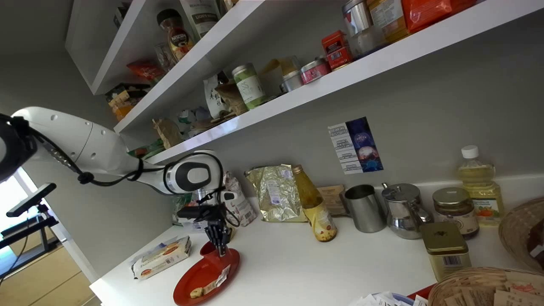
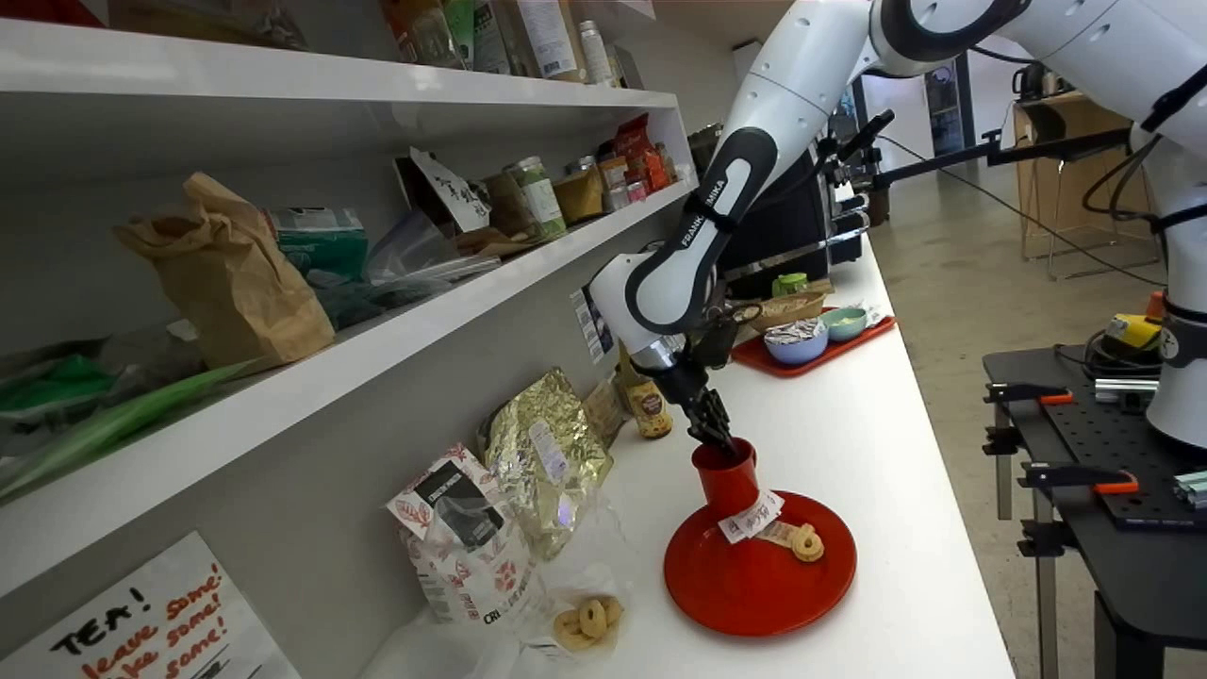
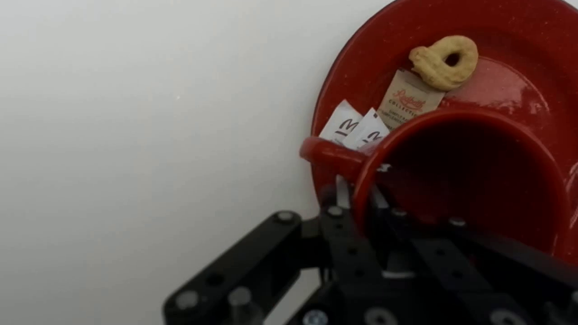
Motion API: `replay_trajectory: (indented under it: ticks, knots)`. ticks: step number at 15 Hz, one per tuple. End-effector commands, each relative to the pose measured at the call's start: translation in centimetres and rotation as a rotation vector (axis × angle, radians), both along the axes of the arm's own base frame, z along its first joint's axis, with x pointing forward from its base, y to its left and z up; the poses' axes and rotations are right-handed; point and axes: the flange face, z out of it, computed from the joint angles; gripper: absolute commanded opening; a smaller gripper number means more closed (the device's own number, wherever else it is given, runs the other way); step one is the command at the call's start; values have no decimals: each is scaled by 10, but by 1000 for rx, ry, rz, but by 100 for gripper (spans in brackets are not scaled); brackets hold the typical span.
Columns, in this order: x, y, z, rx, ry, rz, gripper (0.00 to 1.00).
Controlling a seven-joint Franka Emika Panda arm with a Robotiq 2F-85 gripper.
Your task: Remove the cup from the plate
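Currently, a red cup (image 2: 728, 488) is mouth-up over one edge of a round red plate (image 2: 754, 604); whether its base rests there or hangs slightly clear cannot be told from these angles. A black gripper (image 3: 360, 194) points down over it. Its jaws are nearly together, one finger inside the cup and one outside, and they appear closed on the cup's side at the rim, near the handle (image 3: 334, 157). That hold makes sense: the thin side suits a narrow pinch, while the wide mouth gives the inner finger room. Judged by the task, raising the cup and carrying it off the plate would come next; a one-sided grip could let it swing.

Just beside the cup, in the wrist view, are two white paper packets (image 3: 365, 131) and a tan packet (image 3: 404, 104), partly under a ring-shaped biscuit (image 3: 435, 72), probably laid out as a small serving. The plate lies on a white counter (image 2: 877, 424). Farther out, by the grey wall (image 1: 425, 127), a gold foil bag (image 2: 556, 462) stands upright, perhaps leaning back for support.
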Motion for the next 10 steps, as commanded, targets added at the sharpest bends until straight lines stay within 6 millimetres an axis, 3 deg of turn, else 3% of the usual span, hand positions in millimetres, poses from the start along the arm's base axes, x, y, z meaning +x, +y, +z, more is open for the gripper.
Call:
replay_trajectory:
  ticks: [1, 6, 10]
  knots:
    - [-2, -38, 15, 26, -3, -63, 2]
    - [-12, -103, 3, 31, 11, -178, 2]
    - [-22, -136, -10, 24, 36, -237, 2]
